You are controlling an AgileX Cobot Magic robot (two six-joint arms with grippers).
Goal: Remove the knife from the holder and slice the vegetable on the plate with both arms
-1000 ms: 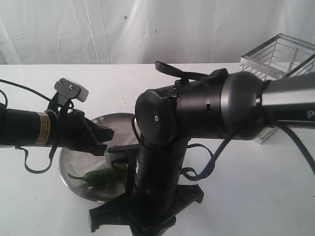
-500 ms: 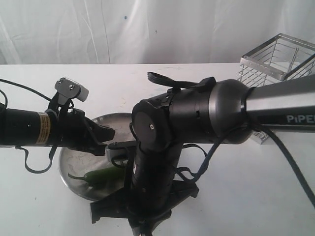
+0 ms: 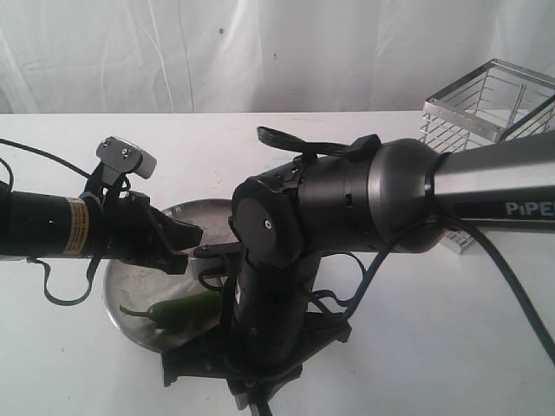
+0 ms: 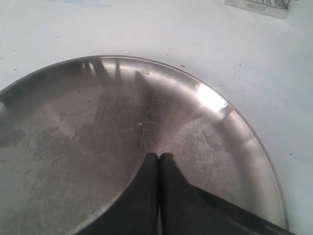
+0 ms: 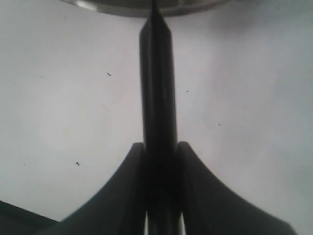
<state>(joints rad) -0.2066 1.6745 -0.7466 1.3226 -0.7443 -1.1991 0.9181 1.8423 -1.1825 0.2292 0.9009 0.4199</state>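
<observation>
Steel-wire holder (image 3: 490,100) stood on the tabletop with no knife showing in it. The knife (image 5: 157,88) was gripped in the right jaws, tip toward the plate (image 4: 210,98). The left jaws were pressed together, empty, above the plate. The vegetable (image 3: 173,310) lay there uncut, so slicing remained. Since a second earlier the right arm (image 3: 347,204) had lowered slightly.

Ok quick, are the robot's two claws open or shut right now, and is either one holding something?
Left gripper: shut, holding nothing, above the plate.
Right gripper: shut on the knife.
</observation>
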